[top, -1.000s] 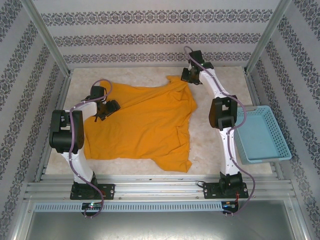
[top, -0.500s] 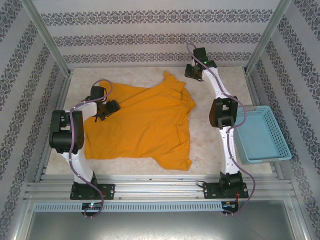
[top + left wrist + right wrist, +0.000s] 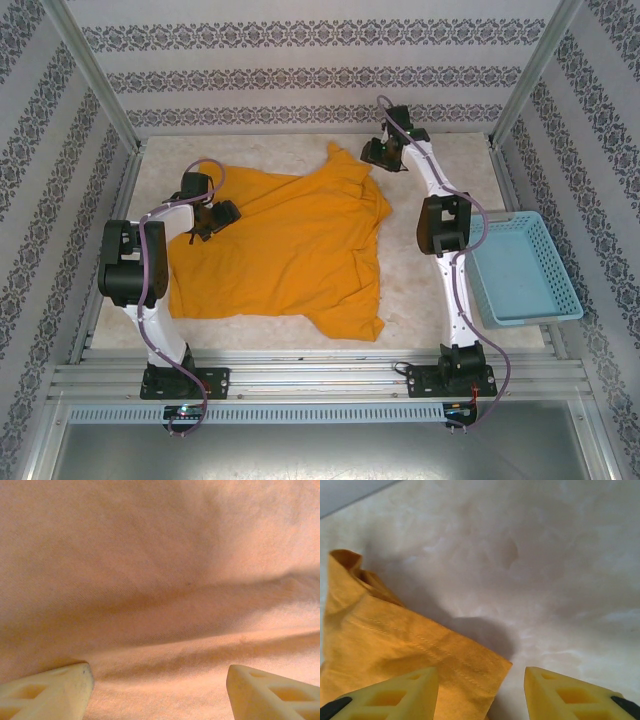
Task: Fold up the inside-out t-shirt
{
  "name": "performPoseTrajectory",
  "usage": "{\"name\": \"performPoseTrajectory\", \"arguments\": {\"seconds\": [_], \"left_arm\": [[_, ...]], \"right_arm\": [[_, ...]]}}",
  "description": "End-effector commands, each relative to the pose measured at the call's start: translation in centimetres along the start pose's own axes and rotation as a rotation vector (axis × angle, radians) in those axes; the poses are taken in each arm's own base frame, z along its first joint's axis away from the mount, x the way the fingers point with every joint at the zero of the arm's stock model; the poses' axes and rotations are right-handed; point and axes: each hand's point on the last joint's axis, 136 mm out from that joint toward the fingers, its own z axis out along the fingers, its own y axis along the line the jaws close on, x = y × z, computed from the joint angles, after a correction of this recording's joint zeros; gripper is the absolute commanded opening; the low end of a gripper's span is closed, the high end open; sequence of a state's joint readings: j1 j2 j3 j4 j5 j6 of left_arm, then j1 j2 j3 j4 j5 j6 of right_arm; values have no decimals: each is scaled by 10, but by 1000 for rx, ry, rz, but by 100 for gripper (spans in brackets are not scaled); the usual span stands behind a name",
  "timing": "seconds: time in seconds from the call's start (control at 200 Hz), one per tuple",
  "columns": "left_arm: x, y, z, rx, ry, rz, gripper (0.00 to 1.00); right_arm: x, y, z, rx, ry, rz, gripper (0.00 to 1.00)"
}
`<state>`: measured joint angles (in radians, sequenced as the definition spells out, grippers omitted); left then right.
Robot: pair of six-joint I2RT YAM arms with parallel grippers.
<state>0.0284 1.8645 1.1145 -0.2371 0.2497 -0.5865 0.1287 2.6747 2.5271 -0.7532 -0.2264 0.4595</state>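
Note:
The inside-out t-shirt (image 3: 290, 250) is mustard-orange and lies spread across the middle of the marble table, with wrinkles. My left gripper (image 3: 215, 218) hovers over its left edge. In the left wrist view the gripper (image 3: 160, 685) is open, its pale fingertips (image 3: 50, 692) wide apart just above the cloth (image 3: 160, 580). My right gripper (image 3: 378, 152) is at the shirt's far right corner. It is also open (image 3: 481, 680). A stitched hem corner (image 3: 420, 645) lies on the table, reaching into the gap beside the left finger and gripped by neither.
A light-blue plastic basket (image 3: 520, 270) sits at the table's right edge, beside the right arm. Bare marble table (image 3: 545, 570) lies beyond the shirt's far corner. Patterned walls and metal frame posts (image 3: 95, 75) close in the sides and back.
The right gripper has opened and let go of the shirt's far right corner, which now lies on the table. It swung farther back, then returned slightly. The left arm stayed still.

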Motion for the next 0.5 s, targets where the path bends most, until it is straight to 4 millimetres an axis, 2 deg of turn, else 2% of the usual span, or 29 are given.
{"name": "performPoseTrajectory", "arguments": {"seconds": [0.0,0.155,0.265,0.495], "left_arm": [[31,35,12,-99,100,-23,73],[32,34,13,-94,103,-28,73],[33,34,14,-95,105,-27,73],[33,35,12,-103,105,-21,73]], "right_arm": [[19,-3,17,12,62,72,50],[27,2,27,-9,84,90,48],[20,11,30,-46,54,69,29],[-7,23,18,-96,-18,53,5]]}}
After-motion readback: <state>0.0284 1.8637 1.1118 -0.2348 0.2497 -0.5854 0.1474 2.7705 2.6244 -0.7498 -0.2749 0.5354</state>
